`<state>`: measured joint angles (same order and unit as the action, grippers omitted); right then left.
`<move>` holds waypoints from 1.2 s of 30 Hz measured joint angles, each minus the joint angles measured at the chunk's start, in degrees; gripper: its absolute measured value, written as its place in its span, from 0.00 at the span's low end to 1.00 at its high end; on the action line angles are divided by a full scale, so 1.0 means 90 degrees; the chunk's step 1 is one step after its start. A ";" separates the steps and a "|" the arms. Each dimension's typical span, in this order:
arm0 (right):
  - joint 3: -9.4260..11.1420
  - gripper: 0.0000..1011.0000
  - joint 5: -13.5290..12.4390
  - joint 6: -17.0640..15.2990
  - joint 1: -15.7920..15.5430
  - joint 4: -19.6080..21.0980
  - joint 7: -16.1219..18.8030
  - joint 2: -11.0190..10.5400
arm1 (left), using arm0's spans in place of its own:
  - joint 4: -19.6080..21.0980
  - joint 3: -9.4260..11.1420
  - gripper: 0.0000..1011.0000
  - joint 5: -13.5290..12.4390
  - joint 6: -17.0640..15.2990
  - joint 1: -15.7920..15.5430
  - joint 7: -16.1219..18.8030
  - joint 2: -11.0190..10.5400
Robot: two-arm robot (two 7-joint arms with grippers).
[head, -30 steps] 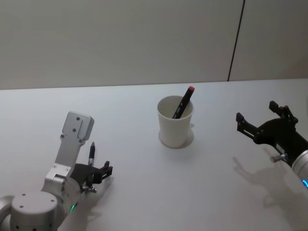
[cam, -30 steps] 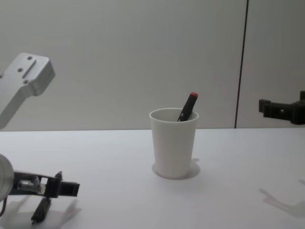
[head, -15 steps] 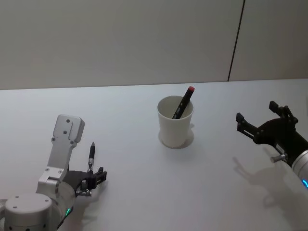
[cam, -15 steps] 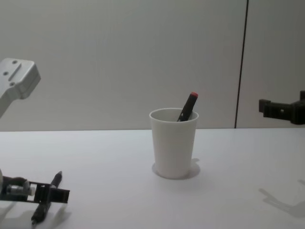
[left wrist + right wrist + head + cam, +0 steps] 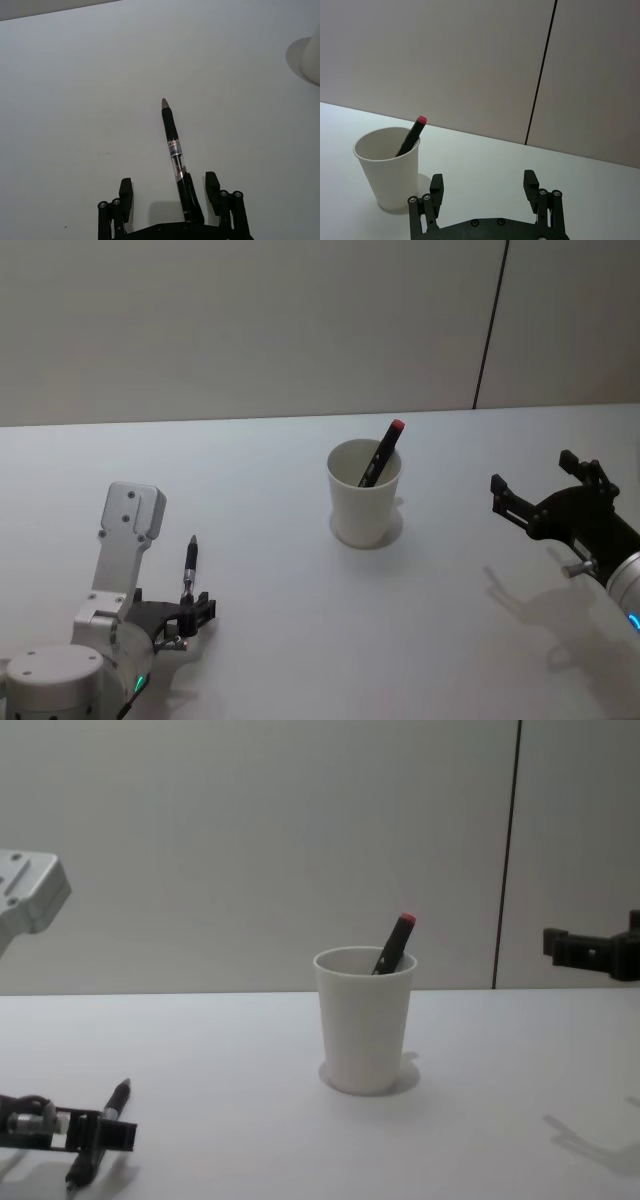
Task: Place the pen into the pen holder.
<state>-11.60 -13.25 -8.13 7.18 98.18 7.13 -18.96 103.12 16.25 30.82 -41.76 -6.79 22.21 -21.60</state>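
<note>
A black pen (image 5: 172,142) lies flat on the white table, seen also as the pen (image 5: 189,565) at the near left and the pen (image 5: 100,1145). My left gripper (image 5: 169,192) is low over the table and open, its fingers either side of the pen's rear end without touching it; the left gripper (image 5: 192,612) sits just behind the pen. The white paper-cup pen holder (image 5: 364,495) stands upright mid-table, with a black red-capped marker (image 5: 382,453) leaning inside. My right gripper (image 5: 545,495) hovers open to the holder's right, with nothing in it.
The table (image 5: 300,640) is bare white between the pen and the pen holder (image 5: 364,1020). A grey wall with a dark vertical seam (image 5: 490,325) stands behind. In the right wrist view the holder (image 5: 387,167) is off to one side of the right gripper (image 5: 483,185).
My left arm has drawn back and lowered, sliding the open gripper toward the pen's rear end. The pen, the holder and the right arm have not moved.
</note>
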 joint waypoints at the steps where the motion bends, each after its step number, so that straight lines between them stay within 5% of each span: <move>1: 0.0000 0.99 0.0000 0.0000 0.0000 0.0000 0.0000 0.0000 | 0.0000 -0.0004 0.93 0.0006 -0.0004 0.0002 0.0003 0.0004; 15: 0.0000 0.99 0.0000 0.0000 0.0000 0.0000 0.0000 0.0000 | -0.0050 -0.0055 0.50 0.0031 -0.0084 0.0039 0.0011 0.0123; 36: 0.0000 0.99 0.0000 0.0000 0.0000 0.0000 0.0000 0.0000 | -0.0092 -0.0105 0.35 -0.0089 -0.0096 0.0100 -0.0121 0.0247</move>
<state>-11.60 -13.25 -8.13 7.18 98.18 7.13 -18.95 102.29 15.30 30.02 -42.62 -5.89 21.12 -19.37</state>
